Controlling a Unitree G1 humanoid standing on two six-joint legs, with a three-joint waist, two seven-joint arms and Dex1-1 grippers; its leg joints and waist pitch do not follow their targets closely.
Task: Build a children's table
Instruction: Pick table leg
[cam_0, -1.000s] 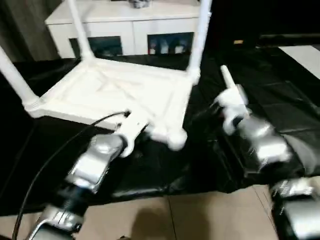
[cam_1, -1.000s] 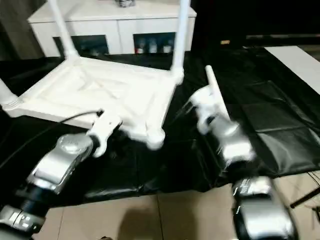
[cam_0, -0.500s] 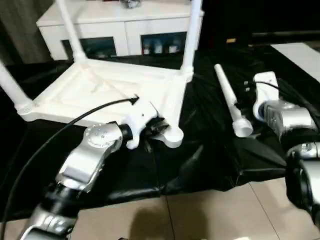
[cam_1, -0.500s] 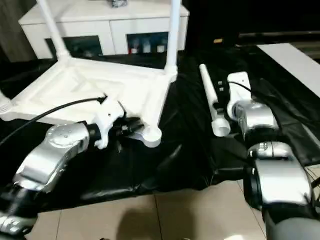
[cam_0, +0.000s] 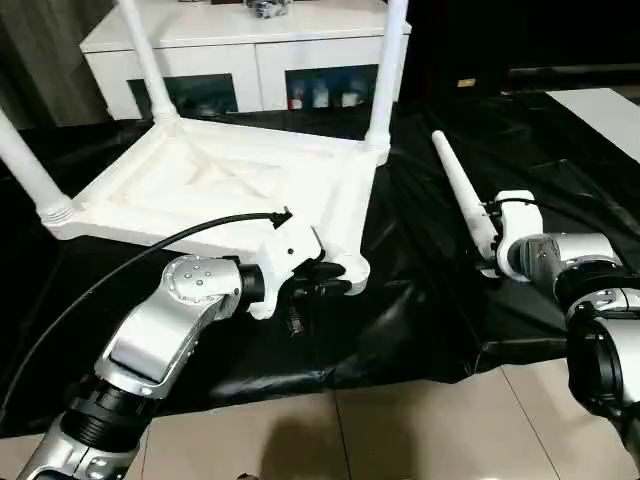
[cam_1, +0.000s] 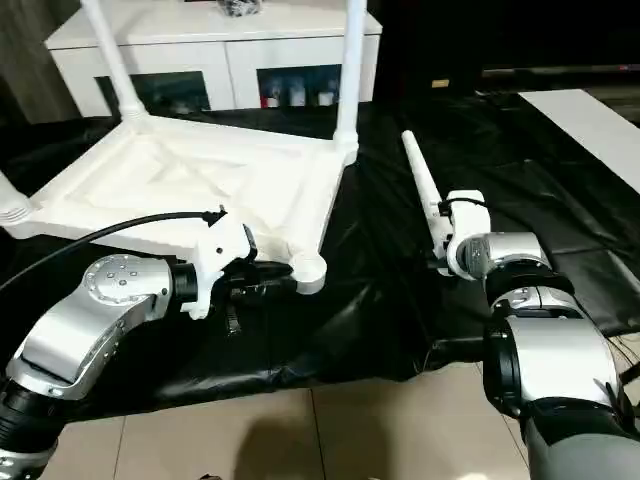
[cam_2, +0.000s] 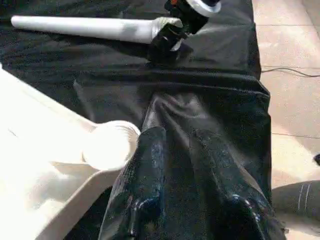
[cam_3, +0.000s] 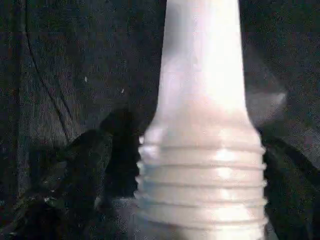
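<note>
The black sheet (cam_0: 420, 330) covers a work table before a white cabinet (cam_0: 250, 50). On it the children's table top (cam_0: 220, 190) lies upside down, three legs standing up from corner sockets. The loose leg (cam_0: 462, 195) lies right of it, tapered tip pointing away from the robot. The right gripper (cam_2: 172, 37) straddles its threaded end, jaws wide. The left gripper (cam_2: 182, 165), narrowly parted and empty, sits beside the empty socket (cam_2: 110, 145).

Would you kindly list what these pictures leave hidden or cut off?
- Standing legs: tops cut off by the head views' upper and left edges.
- Loose leg: threaded end runs off the right wrist view's edge.
- Items behind the cabinet glass: too small to identify.
- Empty corner socket: inside washed out, left wrist view.
</note>
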